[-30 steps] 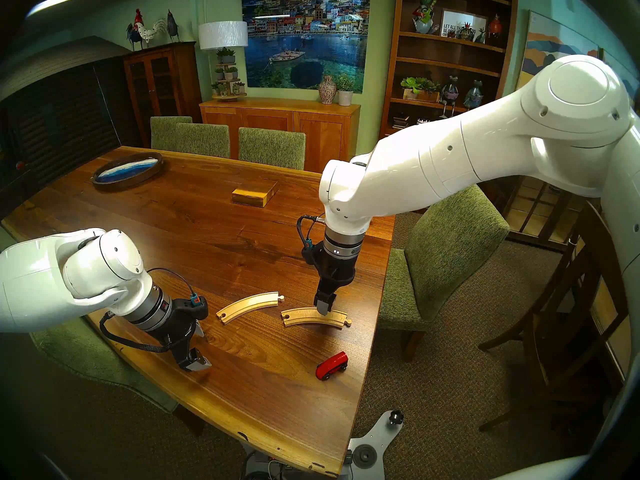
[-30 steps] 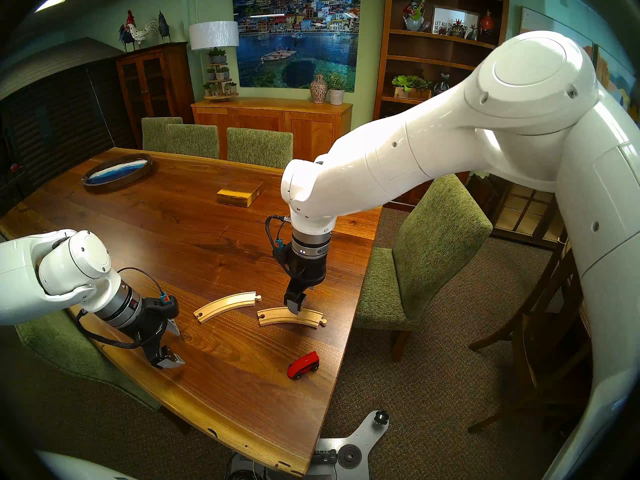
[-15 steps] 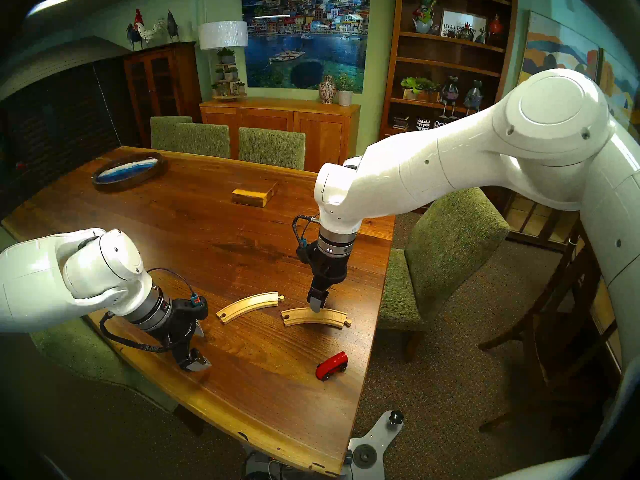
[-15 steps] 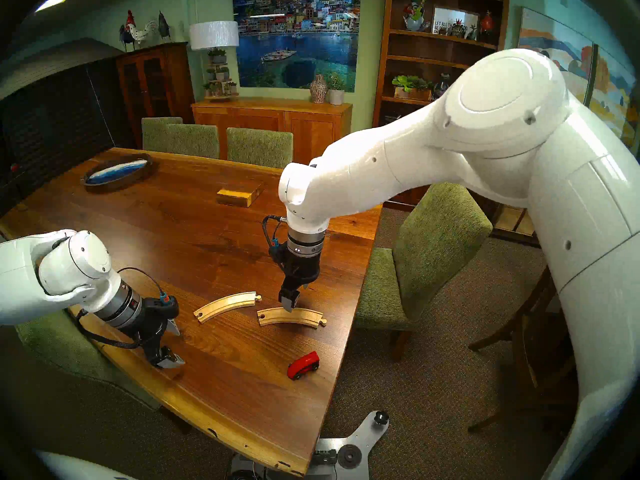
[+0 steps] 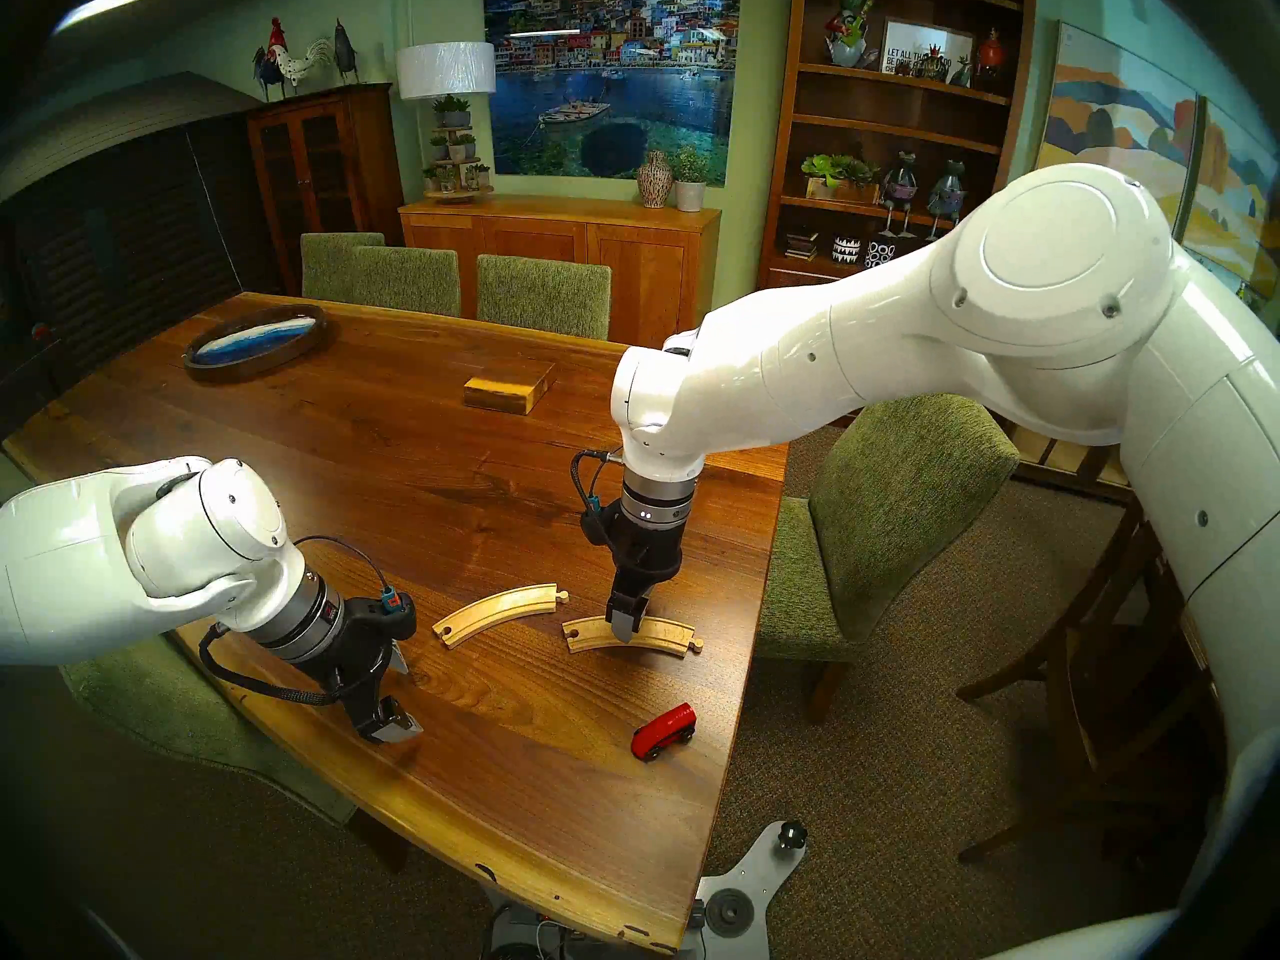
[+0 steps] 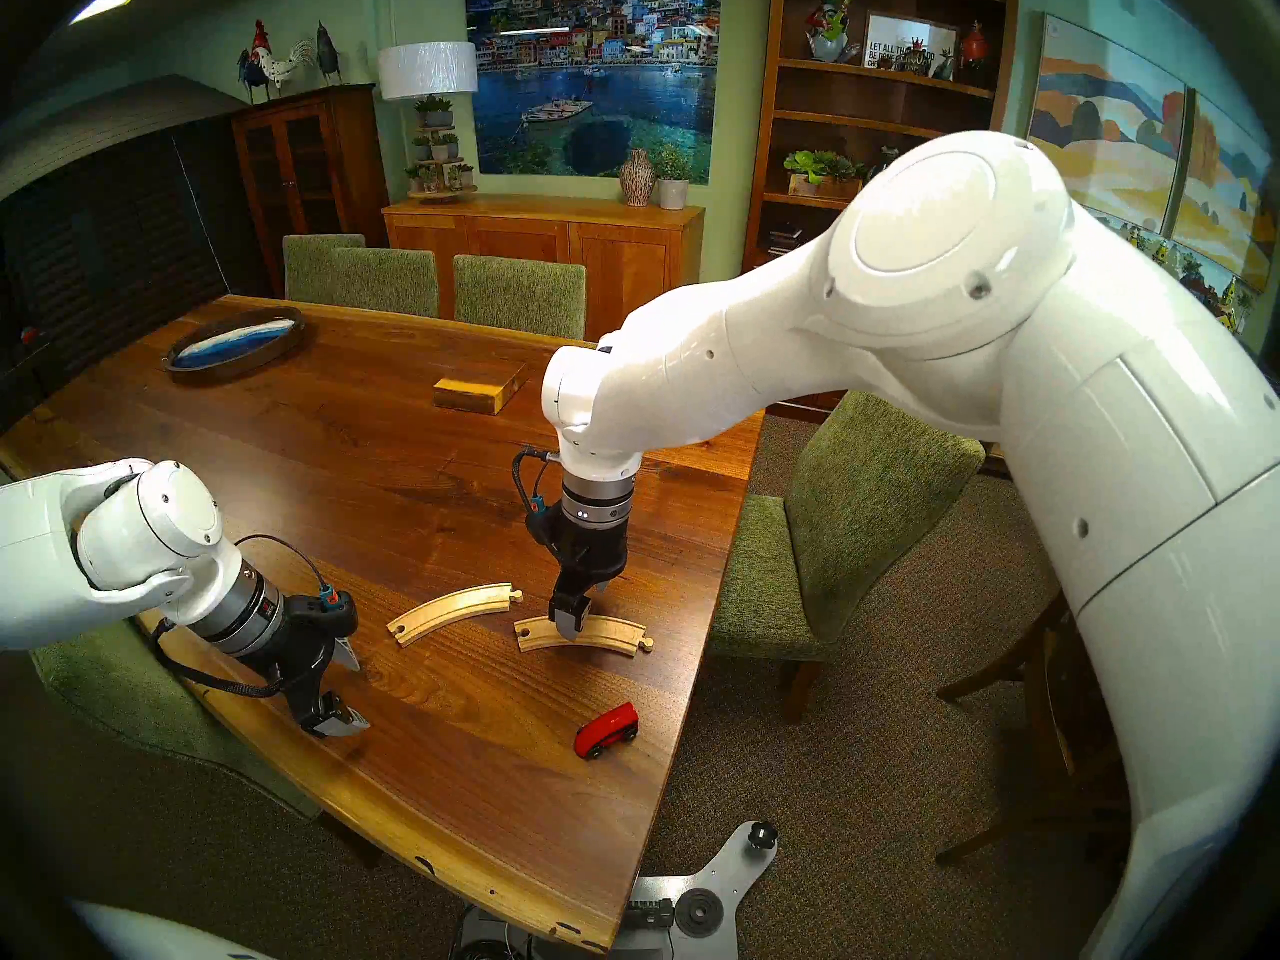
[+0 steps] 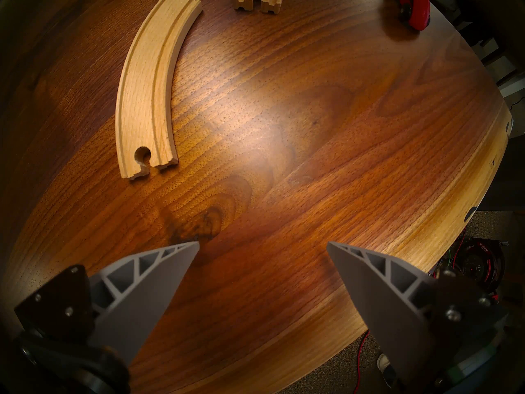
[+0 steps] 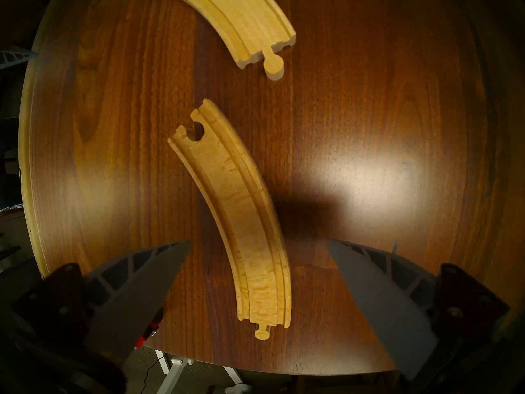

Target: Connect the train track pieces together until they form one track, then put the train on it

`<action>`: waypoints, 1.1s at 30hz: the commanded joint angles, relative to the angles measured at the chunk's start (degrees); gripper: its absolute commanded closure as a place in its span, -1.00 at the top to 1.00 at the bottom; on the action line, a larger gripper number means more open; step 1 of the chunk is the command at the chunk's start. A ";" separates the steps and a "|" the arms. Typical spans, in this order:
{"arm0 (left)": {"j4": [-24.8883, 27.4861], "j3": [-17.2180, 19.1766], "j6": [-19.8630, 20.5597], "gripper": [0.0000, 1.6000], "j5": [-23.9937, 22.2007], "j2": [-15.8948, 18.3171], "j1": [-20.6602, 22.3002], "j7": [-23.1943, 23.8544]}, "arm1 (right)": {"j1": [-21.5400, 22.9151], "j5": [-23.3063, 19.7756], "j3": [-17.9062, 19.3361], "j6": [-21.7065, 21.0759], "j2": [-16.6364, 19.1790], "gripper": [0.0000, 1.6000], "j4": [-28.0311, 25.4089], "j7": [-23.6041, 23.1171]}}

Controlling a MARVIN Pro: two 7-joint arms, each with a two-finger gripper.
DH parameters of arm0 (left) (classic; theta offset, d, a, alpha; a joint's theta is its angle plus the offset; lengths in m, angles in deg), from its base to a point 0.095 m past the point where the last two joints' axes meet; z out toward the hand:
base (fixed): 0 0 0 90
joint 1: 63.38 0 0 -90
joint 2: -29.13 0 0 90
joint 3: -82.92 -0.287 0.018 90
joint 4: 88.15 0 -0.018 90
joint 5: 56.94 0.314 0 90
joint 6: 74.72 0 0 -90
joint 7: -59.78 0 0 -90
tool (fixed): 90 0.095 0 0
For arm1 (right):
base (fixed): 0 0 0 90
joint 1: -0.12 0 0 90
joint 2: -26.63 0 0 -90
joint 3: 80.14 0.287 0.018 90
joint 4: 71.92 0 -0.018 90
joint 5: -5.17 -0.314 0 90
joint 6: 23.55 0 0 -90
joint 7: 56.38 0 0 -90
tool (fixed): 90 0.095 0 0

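I see my right pincer [image 8: 258, 244] spread wide, straddling the right track piece [image 8: 241, 220] without touching it. The left track piece [image 5: 500, 611] lies apart at its ten o'clock; the train [image 5: 663, 730] at five o'clock. My left pincer [image 7: 262, 244] gapes over bare tabletop [image 7: 284, 129].

table [image 5: 388, 453]: track pieces [image 5: 497, 615], train [image 5: 663, 731]
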 commanded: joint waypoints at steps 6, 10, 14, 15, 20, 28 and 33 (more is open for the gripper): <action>-0.07 0.95 0.04 1.00 0.00 -0.09 1.00 0.02 | -1.14 1.11 -0.39 0.44 -0.98 1.00 4.09 -3.80; -0.07 0.95 0.04 1.00 0.00 -0.09 1.00 0.02 | -1.47 1.21 -0.56 0.46 -1.12 1.00 4.37 -3.18; -0.07 0.95 0.04 1.00 0.00 -0.09 1.00 0.02 | -1.78 1.30 -0.69 0.40 -1.29 1.00 4.57 -2.61; -0.07 0.95 0.04 1.00 0.00 -0.09 1.00 0.02 | -1.88 1.32 -0.75 0.32 -1.38 1.00 4.63 -2.42; -0.07 0.95 0.04 1.00 0.00 -0.09 1.00 0.03 | -2.32 1.13 -0.65 0.44 -1.44 0.99 4.68 -1.78; -0.07 0.95 0.05 1.00 0.00 -0.09 1.01 0.03 | -2.87 0.45 -0.25 -0.24 -1.84 0.96 3.93 0.97; -0.07 0.95 0.04 1.00 0.00 -0.09 1.00 0.03 | -2.63 -0.61 0.06 -1.36 -2.06 0.87 3.14 3.10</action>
